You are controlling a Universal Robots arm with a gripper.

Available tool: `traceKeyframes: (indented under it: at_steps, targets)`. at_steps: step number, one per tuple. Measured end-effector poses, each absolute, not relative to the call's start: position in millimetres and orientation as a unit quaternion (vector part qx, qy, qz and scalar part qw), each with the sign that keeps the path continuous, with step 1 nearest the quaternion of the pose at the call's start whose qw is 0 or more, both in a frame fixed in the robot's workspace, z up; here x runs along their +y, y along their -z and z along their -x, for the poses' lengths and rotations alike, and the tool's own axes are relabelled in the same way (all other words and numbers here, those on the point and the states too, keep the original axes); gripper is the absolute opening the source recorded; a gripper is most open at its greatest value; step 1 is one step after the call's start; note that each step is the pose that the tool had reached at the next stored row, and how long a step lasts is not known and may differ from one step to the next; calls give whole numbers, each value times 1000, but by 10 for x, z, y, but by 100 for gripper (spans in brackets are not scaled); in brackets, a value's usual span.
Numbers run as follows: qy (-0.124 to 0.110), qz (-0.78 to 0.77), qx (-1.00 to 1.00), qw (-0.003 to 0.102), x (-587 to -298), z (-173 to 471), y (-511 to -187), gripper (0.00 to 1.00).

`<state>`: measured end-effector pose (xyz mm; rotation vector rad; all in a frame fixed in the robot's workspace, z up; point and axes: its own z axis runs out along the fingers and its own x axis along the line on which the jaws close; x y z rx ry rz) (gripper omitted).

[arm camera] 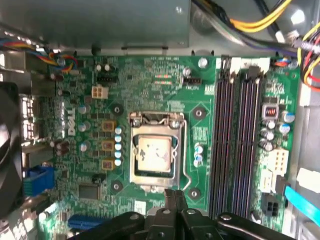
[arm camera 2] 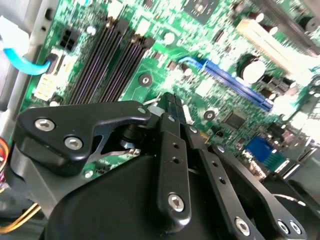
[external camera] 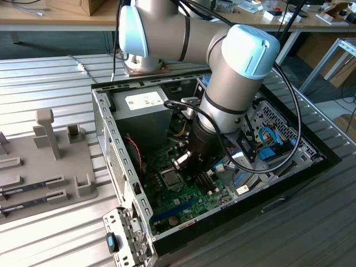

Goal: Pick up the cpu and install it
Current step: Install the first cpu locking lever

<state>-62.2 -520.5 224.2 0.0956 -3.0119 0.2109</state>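
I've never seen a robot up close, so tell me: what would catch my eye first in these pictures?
First, the big grey robot arm with pale blue caps, reaching into an open black computer case in the exterior view. Then the bright green circuit board in the first wrist view, with the silvery square cpu lying in its metal-framed socket mid-board and the black gripper hanging near it.

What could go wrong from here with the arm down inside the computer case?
The gripper hangs close to the metal socket frame around the cpu; a sideways slip might knock the frame or shift the chip. The memory slots run close beside, so a drifting gripper could scrape them.
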Motion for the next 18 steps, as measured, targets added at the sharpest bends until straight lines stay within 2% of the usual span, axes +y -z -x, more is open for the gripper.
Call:
traceKeyframes:
  at_steps: [3, 12, 18]
  targets:
    - [-86, -31, -994, 61, -5205, 616, -2199, 10]
    - [-90, -29, -994, 61, -5206, 599, -2035, 10]
    - [-90, -29, -994, 61, -5263, 585, -2034, 10]
